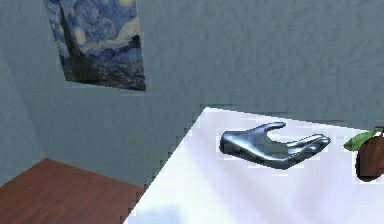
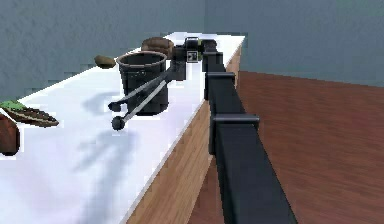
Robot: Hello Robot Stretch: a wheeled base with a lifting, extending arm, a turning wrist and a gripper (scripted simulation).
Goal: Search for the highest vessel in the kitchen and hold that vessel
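The jaws' state: released, not clenched or grasping. No hold either, with the gripper (image 2: 116, 114) slanting its thin fingers across the front of a dark pot (image 2: 136, 72) standing on the white counter (image 2: 90, 165). Touching that wall or merely passing before it: unclear.

Judged the tallest vessel in sight, hence probably the one wanted. Stands upright near the counter's edge on the arm's side, just in front of a low brown bowl (image 2: 158, 45), with a dark oval lump (image 2: 103, 60) near.

Risks, working outward:

Slantwise fingers on a round wall. Likely a glancing hold, then slipping or tipping on the lift.

Nudging sideways before gripping firmly. Could shove the pot into the bowl, or off the near edge onto the wooden floor (image 2: 320, 130).

Raising the arm (image 2: 236, 150) so near the counter's rim. Could scrape or catch there and jolt the load.

Turning the base with the arm stretched out. Could sweep along the counter toward the brown thing with a green leaf (image 1: 371, 158) and the silver hand-shaped ornament (image 1: 275, 145), both well apart from the pot.

Mistaking the bowl for the target. Lower by the look of it, so worth checking heights first.
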